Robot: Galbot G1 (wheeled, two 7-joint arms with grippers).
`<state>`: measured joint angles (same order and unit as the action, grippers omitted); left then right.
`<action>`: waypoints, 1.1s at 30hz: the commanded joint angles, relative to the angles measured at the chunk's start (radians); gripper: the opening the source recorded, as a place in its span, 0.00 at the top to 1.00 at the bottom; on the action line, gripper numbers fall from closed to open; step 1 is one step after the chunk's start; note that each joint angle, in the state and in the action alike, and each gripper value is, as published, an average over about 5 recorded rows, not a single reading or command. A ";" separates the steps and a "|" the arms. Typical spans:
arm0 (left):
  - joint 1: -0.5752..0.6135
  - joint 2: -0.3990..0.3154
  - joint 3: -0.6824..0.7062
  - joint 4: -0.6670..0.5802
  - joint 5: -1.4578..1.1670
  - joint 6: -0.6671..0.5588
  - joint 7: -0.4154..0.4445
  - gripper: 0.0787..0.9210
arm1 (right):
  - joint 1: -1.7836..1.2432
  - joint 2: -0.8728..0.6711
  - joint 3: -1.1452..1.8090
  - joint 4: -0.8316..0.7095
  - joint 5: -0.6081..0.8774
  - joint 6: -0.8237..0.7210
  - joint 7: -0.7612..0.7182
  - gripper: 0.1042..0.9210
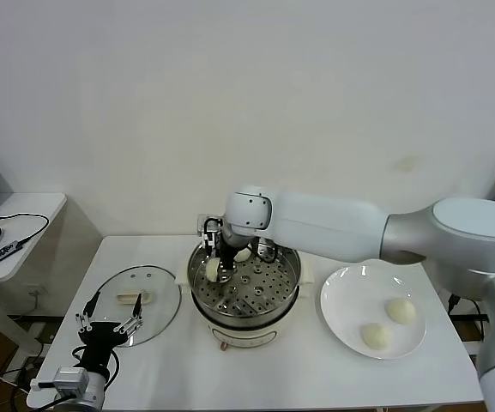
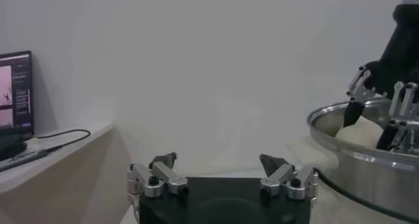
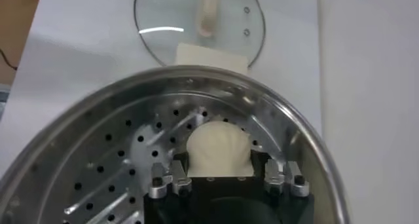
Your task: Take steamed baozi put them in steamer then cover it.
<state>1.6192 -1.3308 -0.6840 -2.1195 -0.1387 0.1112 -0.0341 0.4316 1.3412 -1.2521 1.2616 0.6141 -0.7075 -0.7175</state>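
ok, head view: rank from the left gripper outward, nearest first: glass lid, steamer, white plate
From the left gripper, open at the table's front left corner:
1. Glass lid: lying flat on the table right by the gripper, its near edge under the fingertips.
2. Steamer: mid-table, past the lid toward the robot's right, with the right gripper inside it shut on a baozi.
3. White plate: far right, holding two buns.

Left hand: black body low in view, two metal-linked fingers spread wide apart, nothing between them. Steamer: shiny steel rim and wall at one side. Right hand: black, reaching down into the steamer, fingers closed around a cream-white baozi. Side desk: pale, carrying a lit screen and a dark cable. Backdrop: plain white wall.
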 commanded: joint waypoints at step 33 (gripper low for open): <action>-0.002 0.010 0.029 0.006 0.025 0.006 -0.001 0.12 | 0.099 -0.878 0.085 0.465 -0.434 0.259 -0.368 0.12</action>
<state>1.6164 -1.3213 -0.6564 -2.1173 -0.1148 0.1166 -0.0345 0.5977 0.8223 -1.2237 1.5861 0.3567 -0.5470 -0.9994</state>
